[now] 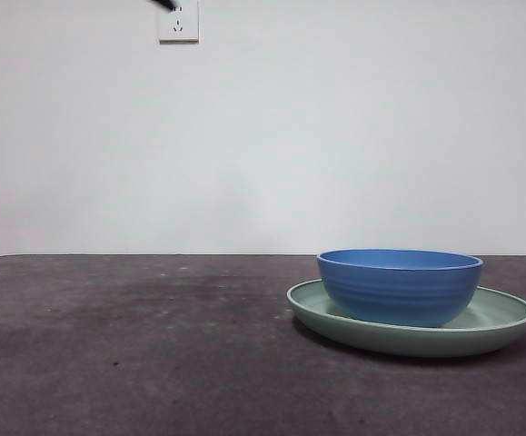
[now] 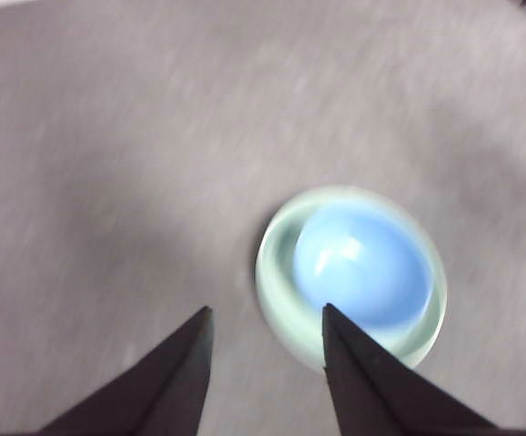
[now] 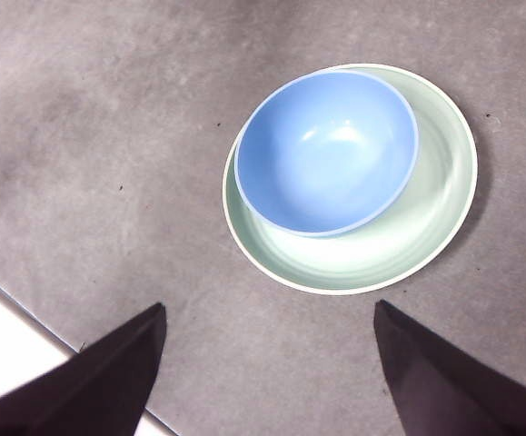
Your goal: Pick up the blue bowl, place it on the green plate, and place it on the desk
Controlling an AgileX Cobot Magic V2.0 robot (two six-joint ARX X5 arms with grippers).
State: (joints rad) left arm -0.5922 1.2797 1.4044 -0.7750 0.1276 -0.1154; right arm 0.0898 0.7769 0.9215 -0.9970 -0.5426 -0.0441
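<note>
Both pairs of jaws are held apart and empty, high above the table (image 1: 135,345): right gripper (image 3: 270,363), left gripper (image 2: 267,363). Beyond the jaws, well clear, the blue bowl (image 3: 326,150) is seated off-centre in the green plate (image 3: 426,218). Rigid, glossy, probably slippery and breakable ware is assumed; a rim grasp is advised.

The blue bowl (image 1: 400,287) looks like smooth plastic or glazed ware, which of the two cannot be told; its outside carries faint horizontal ridges, and its inside has a soft sheen with pale highlights. The green plate (image 1: 499,320) is smooth and glossy, with light catching along its raised rim. The counter (image 1: 135,354) is matt, dark grey-brown, faintly speckled and mottled. The white wall socket (image 1: 178,22) looks like smooth plastic.
</note>
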